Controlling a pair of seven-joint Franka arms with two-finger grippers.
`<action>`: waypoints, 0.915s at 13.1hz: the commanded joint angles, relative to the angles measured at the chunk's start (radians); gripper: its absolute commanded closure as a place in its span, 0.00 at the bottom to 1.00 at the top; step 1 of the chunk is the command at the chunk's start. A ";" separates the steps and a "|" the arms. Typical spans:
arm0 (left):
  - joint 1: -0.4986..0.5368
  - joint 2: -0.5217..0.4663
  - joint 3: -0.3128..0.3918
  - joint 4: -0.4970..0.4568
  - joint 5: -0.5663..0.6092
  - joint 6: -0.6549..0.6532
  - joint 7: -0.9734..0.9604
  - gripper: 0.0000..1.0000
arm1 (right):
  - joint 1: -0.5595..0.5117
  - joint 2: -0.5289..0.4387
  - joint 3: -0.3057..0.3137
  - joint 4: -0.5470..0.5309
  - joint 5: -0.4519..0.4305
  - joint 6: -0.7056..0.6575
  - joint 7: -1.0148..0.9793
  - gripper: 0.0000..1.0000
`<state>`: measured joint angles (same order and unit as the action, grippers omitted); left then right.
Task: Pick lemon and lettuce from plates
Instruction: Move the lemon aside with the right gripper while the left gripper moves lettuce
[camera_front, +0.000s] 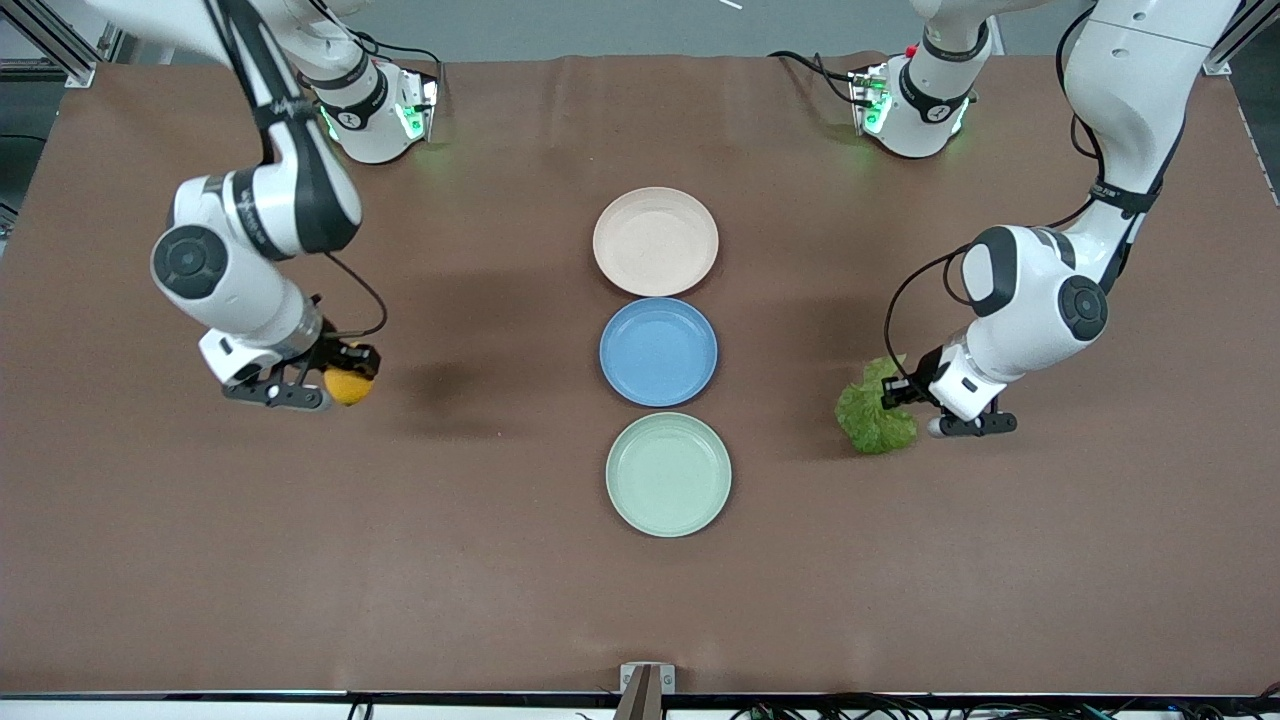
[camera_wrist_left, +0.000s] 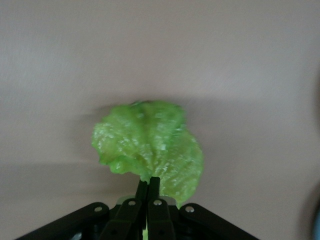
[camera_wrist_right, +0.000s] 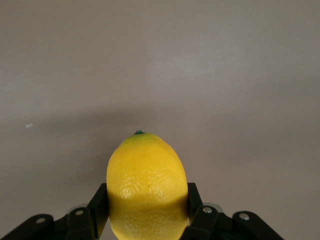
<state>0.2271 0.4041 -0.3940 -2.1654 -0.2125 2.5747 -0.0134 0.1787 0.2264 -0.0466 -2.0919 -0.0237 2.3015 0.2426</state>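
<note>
Right claw: the right claw sits at the middle left of the front view, above bare worktop, its two fingers clamped against the sides of the lemon.
Right claw, wrist view: the right claw grips the lemon from both sides; a tiny green tip on the fruit points away from the camera.
Left claw: the left claw sits at the middle right of the front view, above bare worktop, fingers pinched nearly together on the lettuce.
Left claw, wrist view: the left claw has its two fingertips pressed on the leaf's narrow stem end, and the lettuce fans out ruffled and bright green over the brown surface.
Plates: three round plates stand in a column down the centre of the front view, close together.
Top of column: beige-pink plate, with nothing on it.
Middle of column: blue plate, with nothing on it.
Bottom of column: mint green plate, with nothing on it.
Worktop: the brown worktop fills the frame; the lemon is toward the right arm's end, the lettuce toward the left arm's end, both well apart from the plates.
</note>
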 joint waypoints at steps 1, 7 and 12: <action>0.041 -0.059 -0.013 -0.092 0.002 0.015 0.108 0.96 | -0.068 0.108 0.030 -0.013 -0.005 0.129 -0.077 1.00; 0.090 -0.050 -0.011 -0.094 0.175 0.010 0.167 0.96 | -0.068 0.185 0.033 -0.045 -0.005 0.210 -0.080 0.98; 0.094 -0.062 -0.016 -0.019 0.206 -0.042 0.164 0.00 | -0.074 0.174 0.033 -0.025 -0.005 0.196 -0.100 0.00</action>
<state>0.3078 0.3771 -0.3947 -2.2147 -0.0242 2.5799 0.1400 0.1228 0.4278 -0.0240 -2.1142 -0.0237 2.5018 0.1621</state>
